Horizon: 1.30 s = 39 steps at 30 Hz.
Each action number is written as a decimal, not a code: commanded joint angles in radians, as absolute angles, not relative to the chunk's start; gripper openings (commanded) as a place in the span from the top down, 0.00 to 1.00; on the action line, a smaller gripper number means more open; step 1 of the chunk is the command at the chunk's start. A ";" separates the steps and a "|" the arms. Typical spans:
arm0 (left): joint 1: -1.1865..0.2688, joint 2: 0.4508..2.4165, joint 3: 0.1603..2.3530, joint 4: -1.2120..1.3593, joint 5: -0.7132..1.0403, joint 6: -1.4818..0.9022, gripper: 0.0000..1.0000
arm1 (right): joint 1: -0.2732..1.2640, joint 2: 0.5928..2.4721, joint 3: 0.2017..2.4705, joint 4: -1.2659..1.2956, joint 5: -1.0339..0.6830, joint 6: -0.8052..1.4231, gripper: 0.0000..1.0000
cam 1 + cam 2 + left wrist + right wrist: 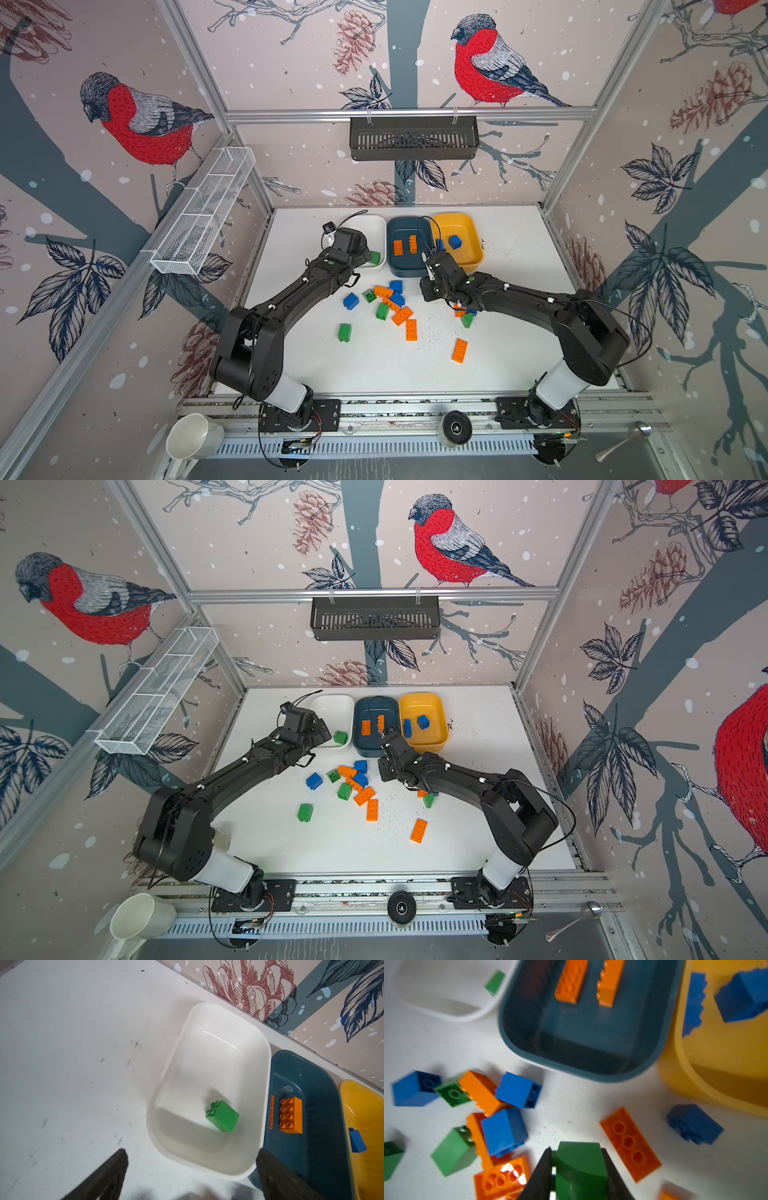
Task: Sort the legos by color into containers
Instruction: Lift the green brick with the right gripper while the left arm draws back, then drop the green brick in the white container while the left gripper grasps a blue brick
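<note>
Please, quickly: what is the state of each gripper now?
Left gripper: open, holding nothing.
Right gripper: closed on a green lego.

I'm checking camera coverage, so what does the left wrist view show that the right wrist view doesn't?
Only left wrist: the open left gripper and the wallpaper. Only right wrist: the right gripper shut on a green brick, and loose bricks on the table. Both: the white tub, teal tub and yellow tub, with orange bricks in the teal one.
</note>
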<state>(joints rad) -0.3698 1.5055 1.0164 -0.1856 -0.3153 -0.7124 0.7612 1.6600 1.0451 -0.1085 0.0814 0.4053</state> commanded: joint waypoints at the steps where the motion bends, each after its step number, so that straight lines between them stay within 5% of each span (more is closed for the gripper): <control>1: -0.345 1.467 0.968 -0.171 -0.323 -0.764 0.03 | 0.765 1.704 1.110 0.067 0.000 0.368 0.75; 15: -0.285 1.370 0.800 -0.291 -0.238 -0.799 0.03 | 0.768 2.189 1.658 0.147 -0.017 0.321 0.73; 20: -0.285 1.398 0.764 -0.279 -0.149 -0.808 0.07 | 0.763 2.350 1.929 0.011 -0.012 0.302 0.49; 23: -0.286 1.415 0.752 -0.267 -0.096 -0.796 0.10 | 0.767 2.311 1.919 0.013 -0.039 0.261 0.32; 39: -0.368 1.526 0.774 -0.274 -0.087 -0.785 0.25 | 0.771 1.811 1.334 0.196 0.056 0.238 0.12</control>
